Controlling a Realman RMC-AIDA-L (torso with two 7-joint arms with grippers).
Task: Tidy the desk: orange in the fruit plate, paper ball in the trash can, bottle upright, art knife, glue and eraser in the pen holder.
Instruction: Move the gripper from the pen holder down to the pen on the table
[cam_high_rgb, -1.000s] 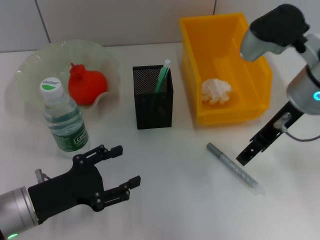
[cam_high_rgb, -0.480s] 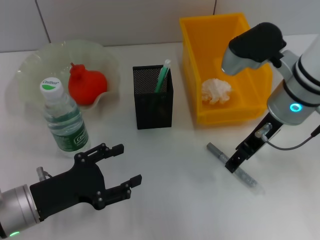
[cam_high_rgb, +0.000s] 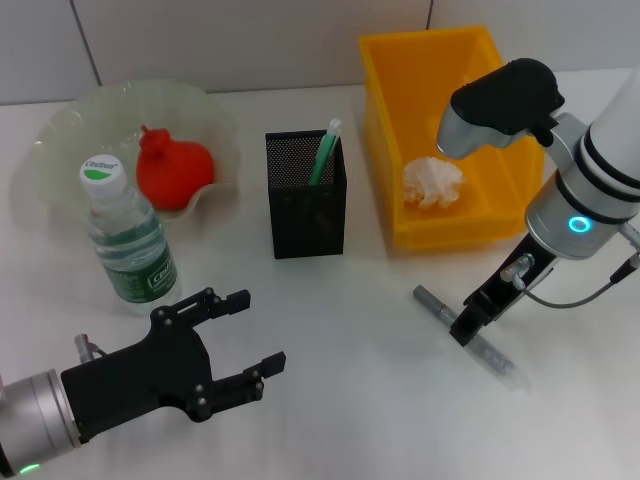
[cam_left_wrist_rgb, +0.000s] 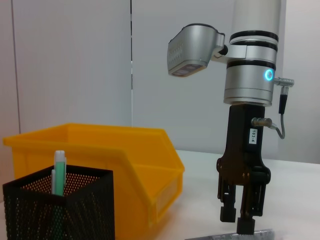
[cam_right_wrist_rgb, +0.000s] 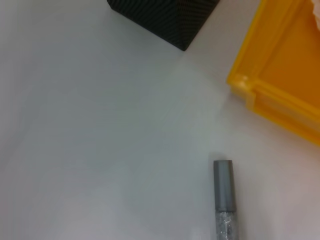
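A slim grey pen-shaped art knife (cam_high_rgb: 434, 301) lies flat on the white desk in front of the yellow trash can (cam_high_rgb: 520, 150); it also shows in the right wrist view as art knife (cam_right_wrist_rgb: 223, 187). My right gripper (cam_high_rgb: 465, 328) hangs straight down over its middle, fingers wide open and just above it, seen side-on as right gripper (cam_left_wrist_rgb: 239, 224). The paper ball (cam_high_rgb: 433, 182) lies in the can. The bottle (cam_high_rgb: 128, 238) stands upright. A red fruit (cam_high_rgb: 172, 168) rests in the fruit plate (cam_high_rgb: 70, 125). The black mesh pen holder (cam_high_rgb: 306, 200) holds a green pen. My left gripper (cam_high_rgb: 258, 330) idles open at the front left.
The bottle stands close behind the left gripper, by the plate's front rim. The pen holder stands between the plate and the trash can. The can's front wall (cam_right_wrist_rgb: 280, 107) is just behind the knife.
My right arm swung left and brought its gripper from beside the knife to directly over its middle. The left arm has hardly moved.
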